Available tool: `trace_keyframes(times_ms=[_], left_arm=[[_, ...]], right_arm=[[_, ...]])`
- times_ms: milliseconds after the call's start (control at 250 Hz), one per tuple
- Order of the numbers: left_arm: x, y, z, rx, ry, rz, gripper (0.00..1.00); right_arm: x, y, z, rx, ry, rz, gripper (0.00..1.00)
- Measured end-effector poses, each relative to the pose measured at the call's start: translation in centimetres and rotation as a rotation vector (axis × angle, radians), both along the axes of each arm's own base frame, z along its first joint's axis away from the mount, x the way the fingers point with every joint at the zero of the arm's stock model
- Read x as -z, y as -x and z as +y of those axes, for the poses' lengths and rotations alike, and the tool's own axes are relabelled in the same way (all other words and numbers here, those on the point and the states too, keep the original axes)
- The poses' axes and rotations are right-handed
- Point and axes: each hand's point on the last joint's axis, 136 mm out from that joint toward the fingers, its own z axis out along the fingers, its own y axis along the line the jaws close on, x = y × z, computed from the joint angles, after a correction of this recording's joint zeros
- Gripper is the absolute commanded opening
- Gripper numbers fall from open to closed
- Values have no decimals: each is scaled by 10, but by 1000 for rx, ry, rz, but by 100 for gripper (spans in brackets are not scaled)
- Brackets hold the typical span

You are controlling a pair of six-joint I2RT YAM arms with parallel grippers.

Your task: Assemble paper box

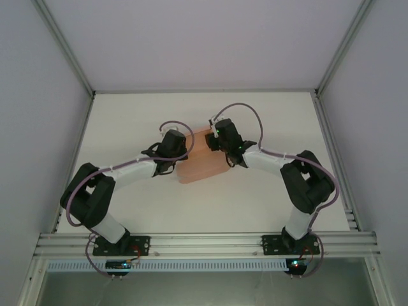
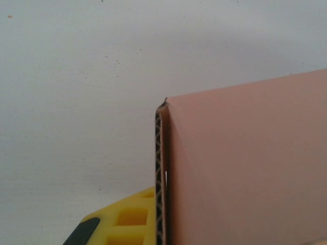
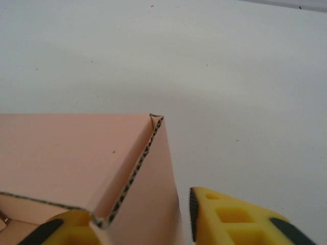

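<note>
The salmon-pink paper box (image 1: 201, 167) lies mid-table between both arms, partly folded. From the left, my left gripper (image 1: 180, 148) is shut on one raised wall. In the left wrist view that wall's corrugated edge (image 2: 160, 173) sits tight against the yellow finger (image 2: 127, 217), and the card hides the other finger. My right gripper (image 1: 215, 137) is at the box's far right corner. In the right wrist view its jaws straddle a folded wall (image 3: 153, 204). The left finger (image 3: 66, 230) is against the card. A thin gap separates the right finger (image 3: 230, 219) from it.
The white table (image 1: 268, 127) spreads around the box, bounded by grey side walls and aluminium frame rails. Both arm bases are bolted to the near rail (image 1: 204, 243). Purple cables loop over each wrist.
</note>
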Motion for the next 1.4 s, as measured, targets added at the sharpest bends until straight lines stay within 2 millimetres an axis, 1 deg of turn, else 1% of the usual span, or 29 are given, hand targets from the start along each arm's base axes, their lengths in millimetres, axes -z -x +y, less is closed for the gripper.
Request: trace_keyframes(times_ms=[36, 104, 180, 300, 404, 528, 608, 787, 867, 943, 1023, 1079, 1151, 1267, 1403], left_arm=[[0, 0, 0, 0, 0, 0, 0], [0, 0, 0, 1, -1, 0, 0], [-2, 0, -1, 10, -7, -3, 0], [0, 2, 0, 6, -13, 9, 0], [-4, 0, -1, -1, 0, 4, 0], [-12, -3, -5, -6, 20, -8, 0], [-16, -5, -8, -4, 28, -15, 0], [-23, -6, -16, 17, 51, -19, 0], [-23, -6, -17, 20, 54, -19, 0], [-20, -4, -15, 16, 45, -5, 0], [-15, 0, -13, 20, 31, 21, 0], [-13, 3, -14, 29, 29, 34, 0], [-12, 3, -14, 31, 31, 37, 0], [-13, 2, -14, 28, 34, 32, 0], [-10, 3, -9, 17, 19, 44, 0]], right_arm=[[1, -1, 0, 1, 7, 6, 15], [4, -4, -1, 12, 35, 11, 0], [10, -7, -3, 40, 77, 16, 0], [11, -11, -3, 99, 158, -6, 0], [6, -14, -6, 186, 225, -36, 0], [-4, -17, -12, 306, 291, -80, 0], [-9, -17, -17, 387, 304, -76, 0], [-13, -18, -28, 513, 343, -64, 0], [-13, -18, -28, 527, 359, -61, 0], [-7, -17, -25, 483, 351, -49, 0], [6, -12, -23, 397, 303, -14, 10], [10, -11, -24, 340, 265, 6, 17], [8, -13, -26, 275, 233, 5, 18], [6, -14, -26, 207, 219, -10, 26], [12, -14, -22, 141, 209, 5, 27]])
